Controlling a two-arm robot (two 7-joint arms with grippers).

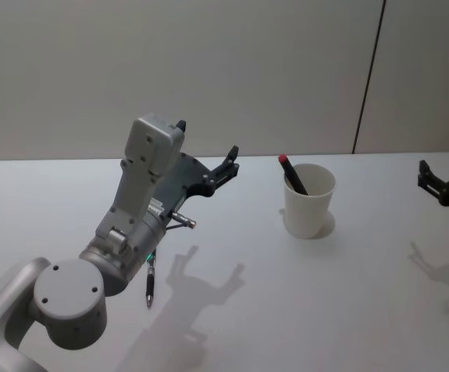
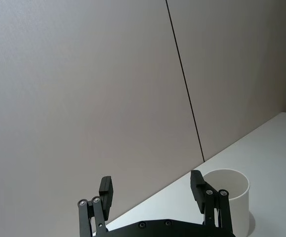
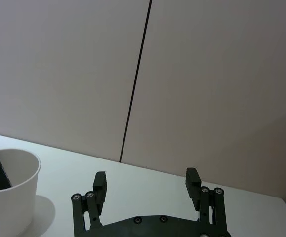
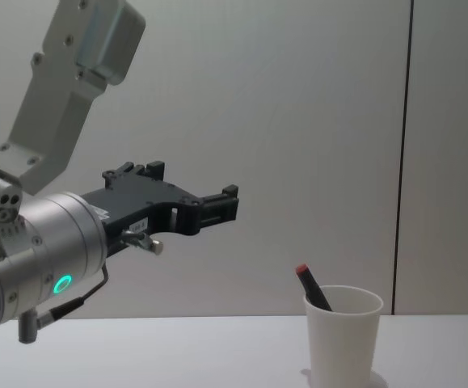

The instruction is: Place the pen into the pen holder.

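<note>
So one pen is already standing in the pen holder, red end up, with the cup right of centre on the table. The left gripper hangs raised off to the cup's left, fingers spread and empty, and the right gripper idles at the right edge, spread too. Looks like another pen still lies on the table under the left arm imo, so next is picking it up and placing it in the cup.

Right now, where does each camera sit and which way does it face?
Head: up high, facing down at the table; left arm, open left hand and right hand show.
Chest: low, facing across toward the wall; left arm, left hand show.
Left wrist: behind the left hand, facing the wall.
Right wrist: behind the right hand, facing the wall.
All four share the pen holder.
</note>
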